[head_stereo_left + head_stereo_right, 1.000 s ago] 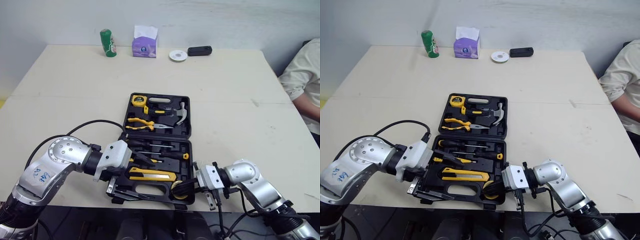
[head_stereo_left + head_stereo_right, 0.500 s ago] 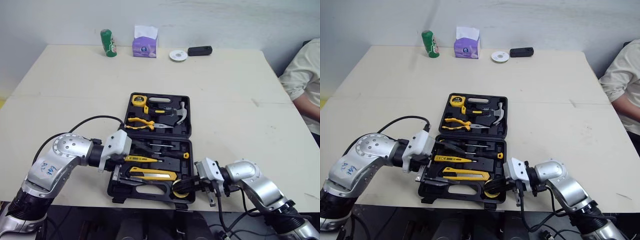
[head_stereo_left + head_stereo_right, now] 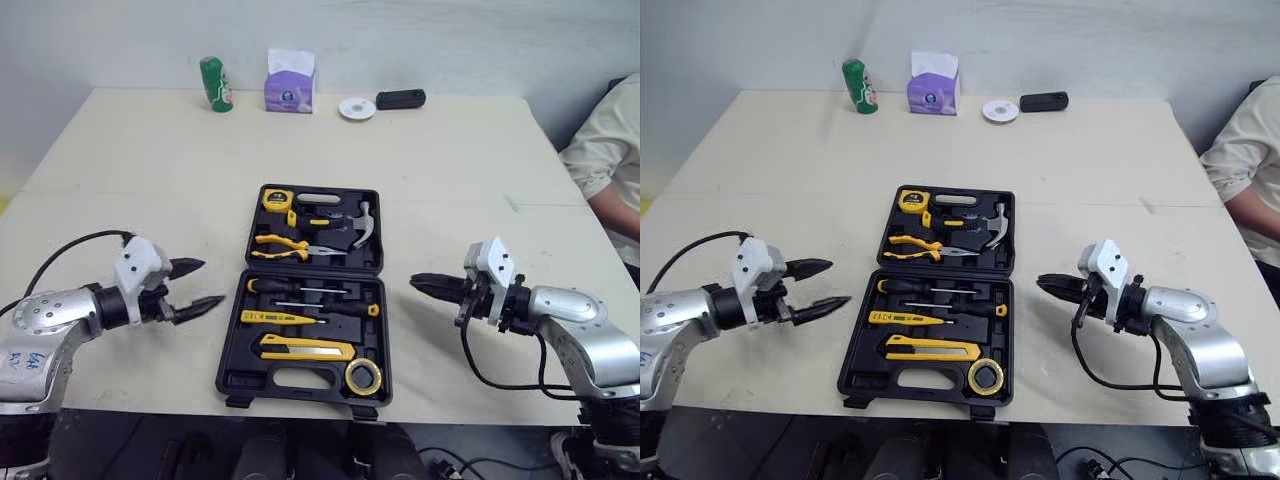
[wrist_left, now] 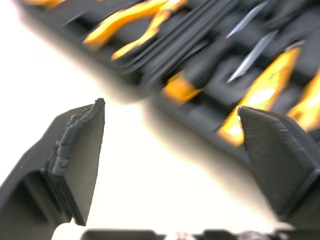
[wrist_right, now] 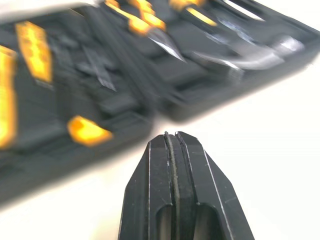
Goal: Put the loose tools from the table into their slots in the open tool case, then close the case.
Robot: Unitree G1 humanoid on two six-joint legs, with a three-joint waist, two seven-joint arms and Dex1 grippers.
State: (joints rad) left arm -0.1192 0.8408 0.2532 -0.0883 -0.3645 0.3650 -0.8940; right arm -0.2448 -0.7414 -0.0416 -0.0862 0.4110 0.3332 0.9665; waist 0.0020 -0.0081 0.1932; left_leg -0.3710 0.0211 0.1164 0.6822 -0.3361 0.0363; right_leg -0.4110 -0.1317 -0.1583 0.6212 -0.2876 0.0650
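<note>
Black tool case (image 3: 236, 376) lies between the splayed left hand (image 3: 211, 282) and closed right hand (image 3: 418, 282).

Left gripper (image 3: 209, 282) fingers spread apart; right gripper (image 3: 417, 282) fingers pressed together.

The table (image 3: 130, 170) carries 1 open tool case (image 3: 250, 378) (centre), green can (image 3: 215, 85), tissue box (image 3: 289, 92), perhaps a dish (image 3: 356, 109).
</note>
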